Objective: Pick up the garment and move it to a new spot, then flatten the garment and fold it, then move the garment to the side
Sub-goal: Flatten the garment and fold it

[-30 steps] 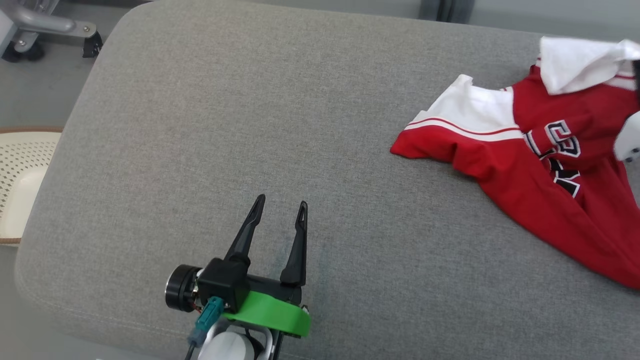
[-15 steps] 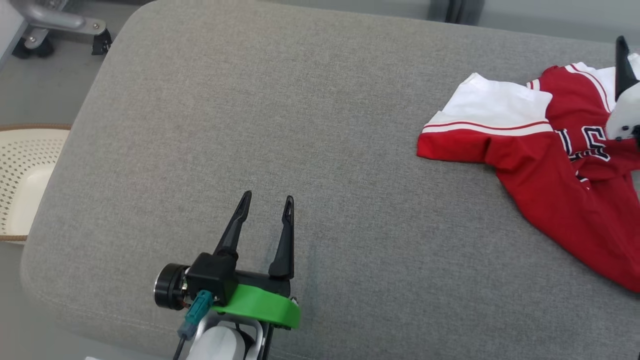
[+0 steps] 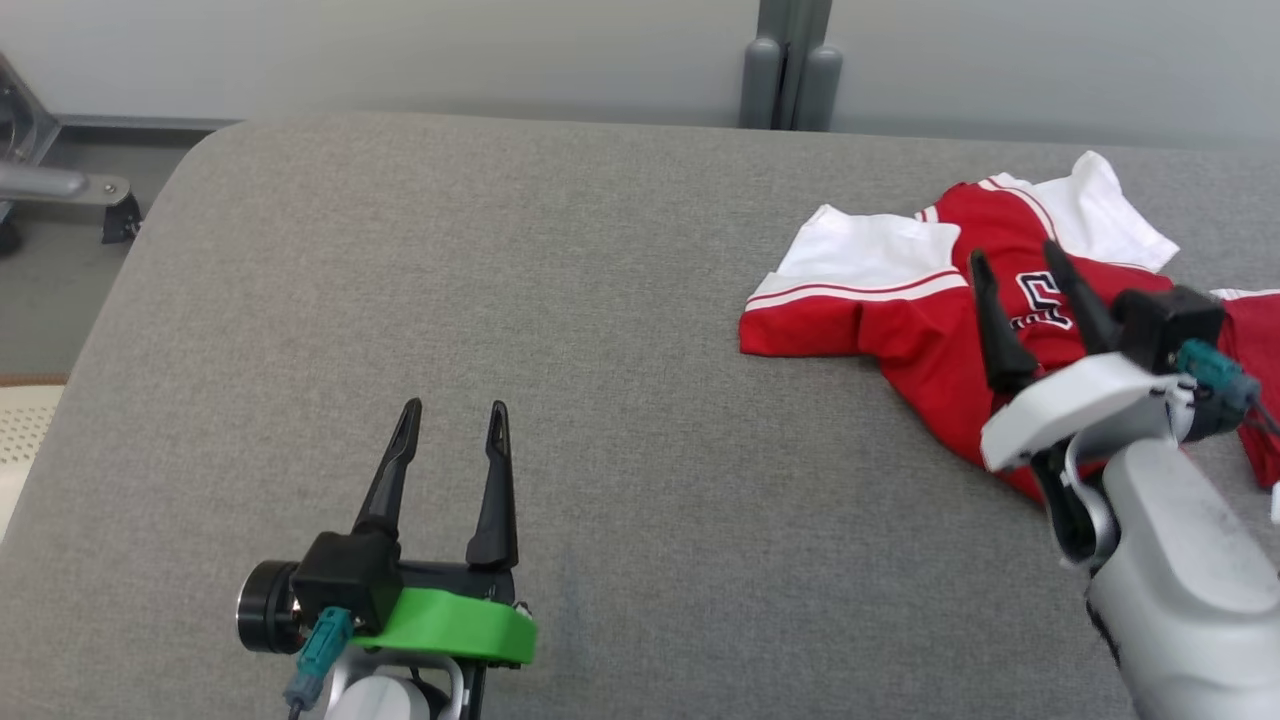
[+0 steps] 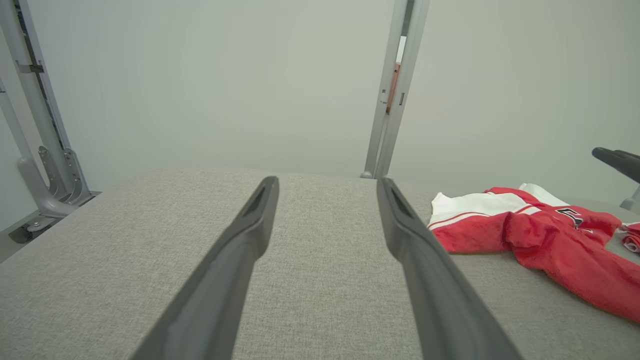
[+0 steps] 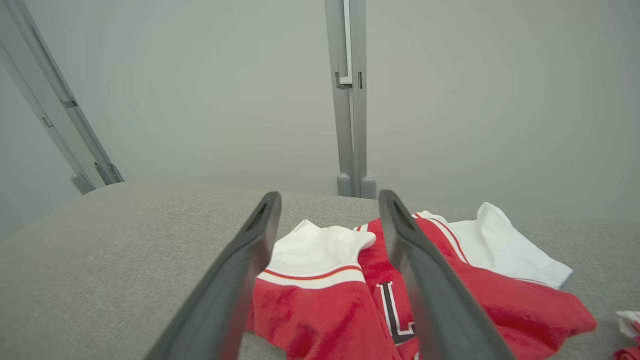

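A red and white jersey [image 3: 900, 320] lies crumpled on the right part of the grey cushion [image 3: 500, 260]. Its white sleeves spread to the left and to the back. My right gripper [image 3: 1012, 252] hovers open over the jersey's near side, fingers pointing toward the lettering, with nothing between them. In the right wrist view the open right gripper [image 5: 330, 194] frames the jersey [image 5: 325, 305] just ahead. My left gripper [image 3: 453, 408] stands open over bare cushion at the lower left, far from the garment. From the left wrist, the open left gripper [image 4: 327, 181] shows with the jersey [image 4: 550, 240] off to the right.
A grey post [image 3: 790, 60] stands against the wall behind the cushion. A metal frame on a wheel [image 3: 60, 190] is on the floor at the far left, with a pale basket's edge [image 3: 20, 440] below it. A small red and white cloth piece [image 5: 629, 325] lies right of the jersey.
The head camera has tilted up and shifted. My right gripper has come in from the right edge and now sits open over the jersey, whose raised white part has settled flat.
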Controlling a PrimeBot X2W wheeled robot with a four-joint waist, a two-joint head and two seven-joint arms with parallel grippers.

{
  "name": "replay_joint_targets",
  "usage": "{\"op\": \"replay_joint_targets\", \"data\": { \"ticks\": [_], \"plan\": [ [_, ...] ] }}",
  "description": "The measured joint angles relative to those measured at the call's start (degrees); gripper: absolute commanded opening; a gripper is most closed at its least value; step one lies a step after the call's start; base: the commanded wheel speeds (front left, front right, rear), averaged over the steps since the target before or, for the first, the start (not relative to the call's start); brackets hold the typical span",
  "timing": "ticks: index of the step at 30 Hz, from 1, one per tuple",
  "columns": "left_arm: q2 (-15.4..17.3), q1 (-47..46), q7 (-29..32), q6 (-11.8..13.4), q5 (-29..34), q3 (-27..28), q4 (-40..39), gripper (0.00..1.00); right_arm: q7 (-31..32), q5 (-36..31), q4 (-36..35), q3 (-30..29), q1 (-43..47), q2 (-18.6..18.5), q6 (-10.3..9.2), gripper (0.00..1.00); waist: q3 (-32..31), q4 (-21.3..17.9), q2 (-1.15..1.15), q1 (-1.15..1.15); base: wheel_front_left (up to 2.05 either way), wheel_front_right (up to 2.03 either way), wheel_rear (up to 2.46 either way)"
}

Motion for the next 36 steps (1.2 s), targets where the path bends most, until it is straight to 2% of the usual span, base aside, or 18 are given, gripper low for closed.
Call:
{"op": "replay_joint_targets", "data": {
  "ticks": [7,15,27,32,36],
  "plan": [
    [0.0,2.8,0.0,-0.6,0.1,1.5,-0.5,1.00,0.0,-0.8,-11.6,-4.9,14.8,5.9,-0.02,1.00,-2.7,-3.7,0.00,0.00,0.00,0.00,0.00],
    [0.0,4.0,0.0,-1.8,0.1,2.2,0.7,1.00,0.4,-2.3,-15.8,-7.4,21.1,7.5,-0.02,1.00,-4.5,-6.1,0.00,0.00,0.00,0.00,0.00],
    [0.0,4.1,0.0,-2.4,0.4,0.8,1.4,1.00,2.5,-4.8,-17.8,-9.1,21.2,8.0,-0.02,1.00,-3.0,-5.9,0.00,0.00,0.00,0.00,0.00],
    [0.0,1.6,0.0,-2.3,0.5,-1.5,1.9,1.00,5.0,-5.5,-16.6,-8.8,15.4,5.0,-0.02,1.00,0.1,-5.2,0.00,0.00,0.00,0.00,0.00],
    [0.0,-0.5,0.0,-1.7,0.5,-3.1,2.1,1.00,9.6,-4.3,-12.4,-9.1,9.1,2.5,-0.02,1.00,2.9,-4.0,0.00,0.00,0.00,0.00,0.00]
  ]
}}
